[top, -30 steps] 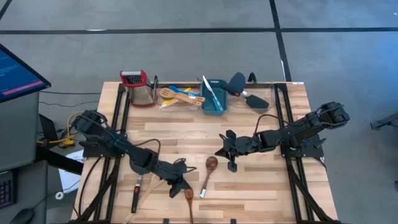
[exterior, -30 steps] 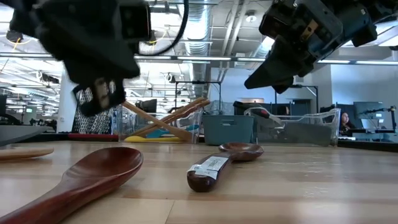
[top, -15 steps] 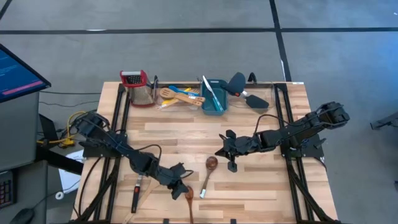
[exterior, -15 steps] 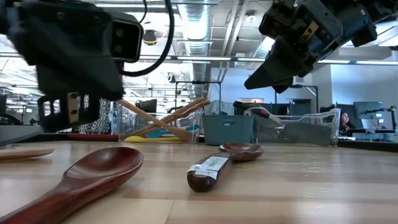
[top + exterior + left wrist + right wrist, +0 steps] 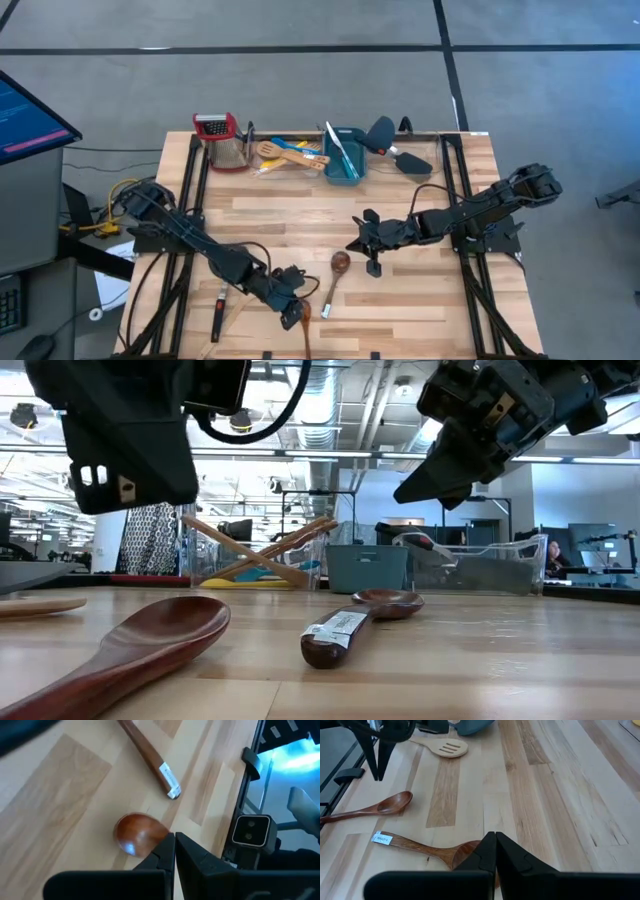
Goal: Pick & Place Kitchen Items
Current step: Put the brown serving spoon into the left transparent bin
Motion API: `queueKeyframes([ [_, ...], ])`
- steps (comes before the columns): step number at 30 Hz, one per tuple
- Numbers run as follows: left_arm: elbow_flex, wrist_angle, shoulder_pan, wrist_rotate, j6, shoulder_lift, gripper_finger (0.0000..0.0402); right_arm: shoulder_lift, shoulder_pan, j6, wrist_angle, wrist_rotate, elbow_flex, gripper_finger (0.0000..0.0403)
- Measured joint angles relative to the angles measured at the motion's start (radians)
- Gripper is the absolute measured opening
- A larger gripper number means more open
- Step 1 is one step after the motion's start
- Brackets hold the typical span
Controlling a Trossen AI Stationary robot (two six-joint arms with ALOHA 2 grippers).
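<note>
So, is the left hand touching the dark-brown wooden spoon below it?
No. In the left wrist view the shut left hand overlaps the dark-brown wooden spoon, but the low view shows a gap.

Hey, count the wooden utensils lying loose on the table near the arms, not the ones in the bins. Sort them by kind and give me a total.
Dark-brown wooden spoons: 2, one with a white label and one plain
Pale wooden slotted spatula: 1
Total: 3

Reddish spoon (image 5: 120, 650) handle cut off
</note>
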Motion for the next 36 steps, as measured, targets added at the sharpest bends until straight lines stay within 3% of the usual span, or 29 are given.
queueKeyframes([
  [9,0.096,0.004,0.007,0.09,0.035,0.176,0.0001,0.0,0.0,0.0,0.0,0.0,0.0,0.0],
  [19,0.089,-0.077,0.04,0.047,0.045,0.179,0.0001,0.0,0.005,0.0,-0.001,0.0,0.0,0.0],
  [36,0.024,-0.085,0.207,-0.033,0.264,0.167,0.0001,0.0,0.005,-0.002,-0.01,0.0,0.0,0.0],
])
